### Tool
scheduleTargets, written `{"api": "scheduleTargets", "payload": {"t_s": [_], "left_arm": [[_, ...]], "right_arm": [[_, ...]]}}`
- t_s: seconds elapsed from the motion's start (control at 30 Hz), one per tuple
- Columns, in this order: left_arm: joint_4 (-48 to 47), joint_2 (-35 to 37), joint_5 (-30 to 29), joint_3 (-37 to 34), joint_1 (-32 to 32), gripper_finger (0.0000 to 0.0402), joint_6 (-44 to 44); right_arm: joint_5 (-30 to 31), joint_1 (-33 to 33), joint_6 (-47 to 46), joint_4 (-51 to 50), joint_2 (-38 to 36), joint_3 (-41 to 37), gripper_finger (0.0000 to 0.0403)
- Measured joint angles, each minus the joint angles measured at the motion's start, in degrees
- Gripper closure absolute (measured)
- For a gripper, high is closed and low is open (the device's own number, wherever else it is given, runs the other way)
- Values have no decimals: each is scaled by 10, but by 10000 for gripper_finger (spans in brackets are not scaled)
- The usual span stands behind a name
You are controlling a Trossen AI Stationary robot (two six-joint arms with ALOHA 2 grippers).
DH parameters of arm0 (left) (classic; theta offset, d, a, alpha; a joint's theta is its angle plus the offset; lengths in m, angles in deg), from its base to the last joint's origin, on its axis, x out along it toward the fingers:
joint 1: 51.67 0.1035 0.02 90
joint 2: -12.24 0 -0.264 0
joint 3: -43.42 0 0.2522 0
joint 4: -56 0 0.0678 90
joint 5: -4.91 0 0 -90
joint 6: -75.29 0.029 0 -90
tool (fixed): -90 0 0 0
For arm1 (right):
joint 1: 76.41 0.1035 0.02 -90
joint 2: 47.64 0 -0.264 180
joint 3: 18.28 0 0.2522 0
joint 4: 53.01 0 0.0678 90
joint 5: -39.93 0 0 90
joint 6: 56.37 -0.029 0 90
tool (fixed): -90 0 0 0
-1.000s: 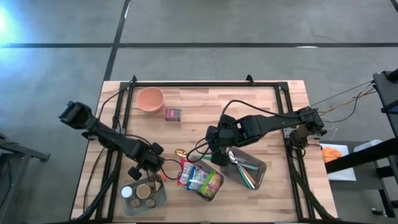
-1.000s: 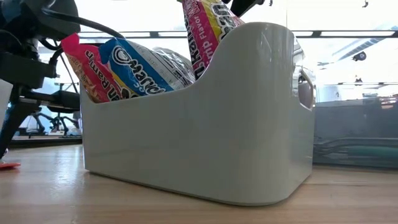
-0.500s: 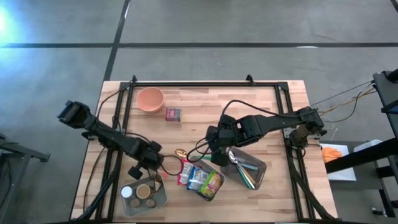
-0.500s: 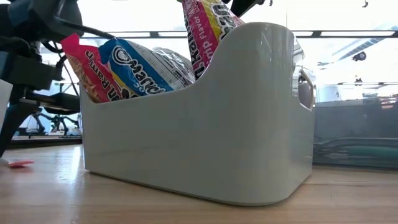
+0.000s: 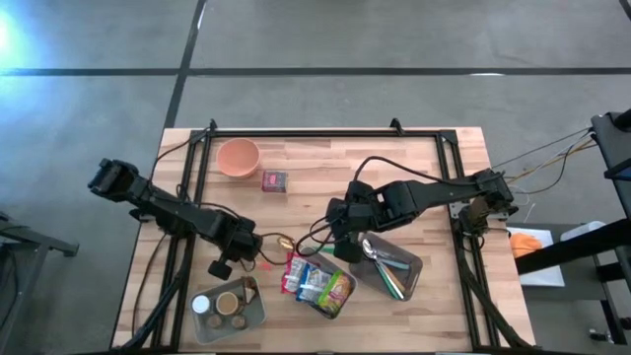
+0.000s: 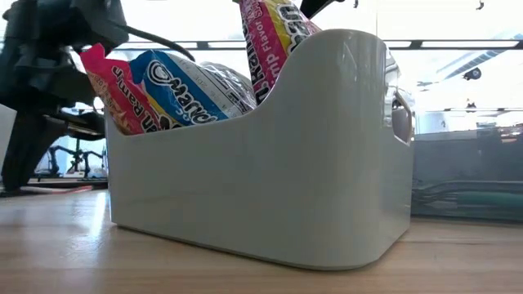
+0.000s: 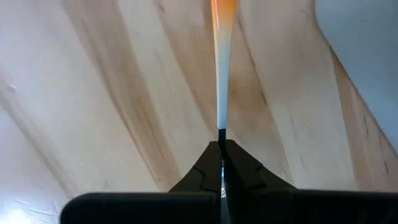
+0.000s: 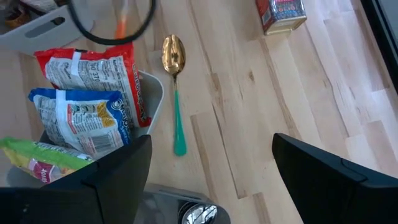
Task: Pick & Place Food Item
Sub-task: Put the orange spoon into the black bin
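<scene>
My left gripper (image 5: pixel 246 256) points down at the table's near left and is shut on a thin orange-red strip (image 7: pixel 221 68). I cannot tell what the strip is. It shows as a red line (image 6: pixel 61 189) low over the wood. A white bin (image 6: pixel 261 180) holds several snack packets (image 5: pixel 315 284). My right gripper (image 8: pixel 211 180) hangs open above the table's middle, over the far end of that bin. A gold spoon with a green handle (image 8: pixel 175 93) lies flat on the wood beside the bin. My left gripper pinches the strip's pale end (image 7: pixel 221 121) between its two fingertips, coming from above and pointing down. The strip shows edge-on and runs straight out from the fingertips over the wood. Whether its far end rests on the table, I cannot tell.
A grey tray of utensils (image 5: pixel 391 268) lies right of the bin. A clear tub with round items (image 5: pixel 227 308) sits at the near left. An orange bowl (image 5: pixel 238 156) and a small red box (image 5: pixel 274 180) stand at the far left. Cables cross the wood.
My left gripper has gone a little toward the far edge and up, rolling about its own axis, and has taken the orange-red strip along with it. In the low view the strip has shifted from the near left of the wood toward the bin.
</scene>
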Motion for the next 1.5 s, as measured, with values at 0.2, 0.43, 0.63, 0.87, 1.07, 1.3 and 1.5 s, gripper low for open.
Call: {"api": "scheduleTargets", "payload": {"t_s": [0.2, 0.43, 0.63, 0.87, 1.07, 1.3, 1.5], "left_arm": [[2, 16, 19, 14, 35, 401, -11], [2, 29, 44, 50, 95, 401, -16], [0, 31, 121, 92, 138, 401, -23], [18, 32, 208, 156, 157, 401, -41], [11, 32, 229, 197, 176, 401, -94], [100, 32, 360, 218, 237, 401, -294], [309, 32, 447, 215, 264, 401, -445]], "right_arm": [[5, 0, 20, 0, 0, 20, 71], [22, 0, 44, -2, 0, 46, 71], [22, 0, 89, -24, 0, 71, 71], [22, 1, 125, -60, 0, 103, 71], [22, 2, 143, -59, 0, 121, 71], [29, 25, 273, -43, 0, 129, 71], [93, 58, 394, -19, 2, 128, 71]]}}
